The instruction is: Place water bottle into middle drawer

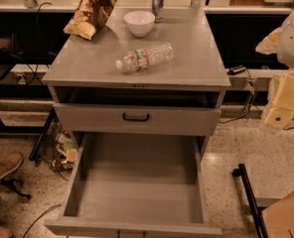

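Observation:
The water bottle (144, 57), clear and ribbed with a white cap and a pale label, lies on its side on the grey cabinet top (87, 58), cap pointing left. The middle drawer (139, 182) is pulled wide open below, and its flat grey floor is bare. My gripper (278, 114), cream-coloured, hangs at the right edge of the view beside the cabinet. It is well to the right of the bottle, higher than the cabinet top, and touches nothing.
A shallower drawer with a black handle (136, 117) sits slightly open above the middle one. On the top stand a chip bag (92, 11), a white bowl (139, 22) and a slim silver can (158, 3). A black bar (249, 197) and a cardboard box (286, 217) are on the floor at right.

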You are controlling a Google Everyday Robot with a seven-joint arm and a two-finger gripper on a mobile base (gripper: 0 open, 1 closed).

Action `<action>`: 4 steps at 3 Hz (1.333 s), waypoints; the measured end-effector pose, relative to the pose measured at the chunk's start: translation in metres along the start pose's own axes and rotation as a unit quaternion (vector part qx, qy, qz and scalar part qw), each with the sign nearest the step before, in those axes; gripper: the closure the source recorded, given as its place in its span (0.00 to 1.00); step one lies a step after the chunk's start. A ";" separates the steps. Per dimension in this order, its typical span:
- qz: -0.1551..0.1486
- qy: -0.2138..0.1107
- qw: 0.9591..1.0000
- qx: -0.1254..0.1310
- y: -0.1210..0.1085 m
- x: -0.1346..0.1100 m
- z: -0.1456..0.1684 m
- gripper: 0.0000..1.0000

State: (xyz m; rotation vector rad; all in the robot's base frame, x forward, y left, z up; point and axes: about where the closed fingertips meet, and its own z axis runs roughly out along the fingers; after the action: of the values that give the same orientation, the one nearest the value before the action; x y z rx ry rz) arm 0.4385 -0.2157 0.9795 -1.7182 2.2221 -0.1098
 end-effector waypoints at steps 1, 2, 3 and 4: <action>-0.002 -0.001 1.000 0.002 -0.001 -0.001 0.000 0.00; -0.053 -0.030 0.998 0.020 -0.041 -0.036 0.017 0.00; -0.121 -0.055 0.991 0.033 -0.090 -0.096 0.048 0.00; -0.181 -0.072 0.981 0.025 -0.124 -0.164 0.085 0.00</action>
State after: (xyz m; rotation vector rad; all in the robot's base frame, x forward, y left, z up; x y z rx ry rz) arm 0.6155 -0.0808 0.9658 -2.0145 1.7724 -0.1194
